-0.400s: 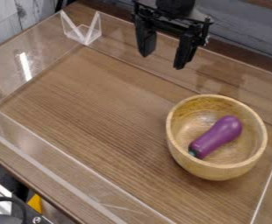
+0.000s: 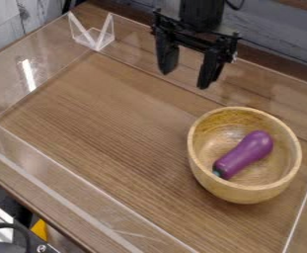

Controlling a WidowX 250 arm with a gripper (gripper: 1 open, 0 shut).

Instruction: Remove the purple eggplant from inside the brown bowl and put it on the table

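The purple eggplant [image 2: 246, 153] lies inside the brown bowl [image 2: 203, 130], tilted with its stem end toward the lower left. The bowl sits on the table [image 2: 103, 128] at the right. My gripper [image 2: 191, 69] hangs above the table's far side, up and left of the bowl, well apart from it. Its black fingers stand open with nothing between them.
Low clear acrylic walls [image 2: 38, 69] border the tabletop on the left and front. A clear angled stand [image 2: 93, 32] sits at the far left corner. Bare wood stretches left of the bowl.
My gripper has dropped slightly and shifted a little toward the bowl. The eggplant and bowl have not moved.
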